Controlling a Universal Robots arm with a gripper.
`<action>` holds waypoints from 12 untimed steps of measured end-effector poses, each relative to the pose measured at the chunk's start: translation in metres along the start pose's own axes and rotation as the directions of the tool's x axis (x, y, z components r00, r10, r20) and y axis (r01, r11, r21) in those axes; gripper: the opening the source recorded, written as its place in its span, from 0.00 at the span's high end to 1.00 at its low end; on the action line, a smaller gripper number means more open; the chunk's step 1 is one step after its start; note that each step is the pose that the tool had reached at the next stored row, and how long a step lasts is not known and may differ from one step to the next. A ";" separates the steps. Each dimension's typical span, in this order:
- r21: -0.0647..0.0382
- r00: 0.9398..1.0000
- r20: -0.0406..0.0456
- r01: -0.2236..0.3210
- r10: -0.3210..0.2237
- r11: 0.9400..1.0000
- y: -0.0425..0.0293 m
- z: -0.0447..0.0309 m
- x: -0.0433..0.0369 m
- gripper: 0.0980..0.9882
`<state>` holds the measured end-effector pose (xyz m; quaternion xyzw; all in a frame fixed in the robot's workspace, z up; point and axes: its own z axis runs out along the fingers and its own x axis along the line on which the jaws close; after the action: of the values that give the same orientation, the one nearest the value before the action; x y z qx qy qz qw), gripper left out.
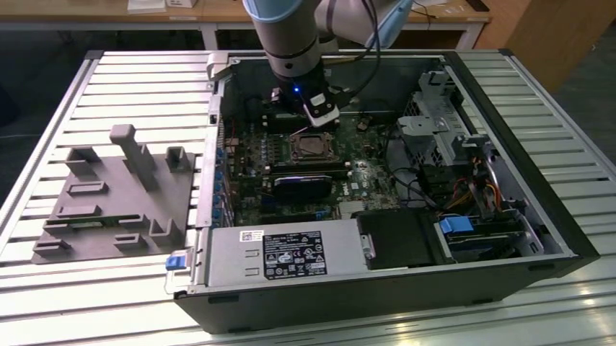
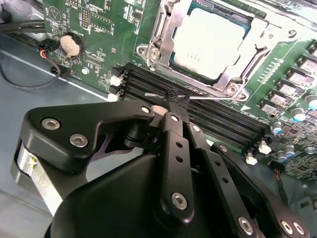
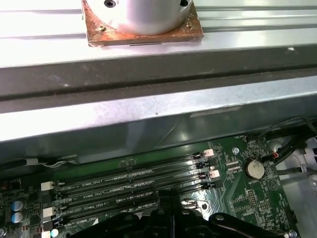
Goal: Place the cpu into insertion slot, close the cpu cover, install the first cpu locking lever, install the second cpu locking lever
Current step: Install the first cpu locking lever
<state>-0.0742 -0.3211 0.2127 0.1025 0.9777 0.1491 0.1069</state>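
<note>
- Exterior view: the arm drops into the open computer case (image 1: 539,216) from its far wall. The gripper (image 1: 321,115) hangs just above the insertion slot (image 1: 310,146), mid-motherboard.
- Second wrist view: the cpu (image 2: 210,42) is seated and the cpu cover (image 2: 161,29) lies flat around it, so I'd say we're on the lever steps. The gripper (image 2: 171,110) has its fingers pinched narrow, tips right at the thin locking lever (image 2: 213,97) along the memory slots (image 2: 213,119). Can't tell if the wire's actually clamped, or which lever it is.
- First wrist view: the fingertips (image 3: 168,201) sit at the memory slots (image 3: 129,191), near the case wall (image 3: 148,114).
- My guess: that springy wire needs steady pressure to hook under its catch without slipping.
</note>
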 end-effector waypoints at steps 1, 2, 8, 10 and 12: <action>0.000 1.000 0.002 0.000 0.000 1.000 0.0002 0.0003 0.0001 0.99; 0.001 1.000 0.004 -0.001 0.001 1.000 0.0004 0.0006 0.0003 0.99; 0.004 1.000 0.012 -0.003 0.003 1.000 0.0003 0.0025 0.0008 0.99; 0.010 1.000 0.013 -0.005 0.005 1.000 0.0001 0.0033 0.0010 0.99; 0.016 1.000 0.016 -0.008 0.008 1.000 0.0000 0.0040 0.0012 0.99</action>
<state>-0.0744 -0.3198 0.2087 0.1086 0.9775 0.1410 0.1132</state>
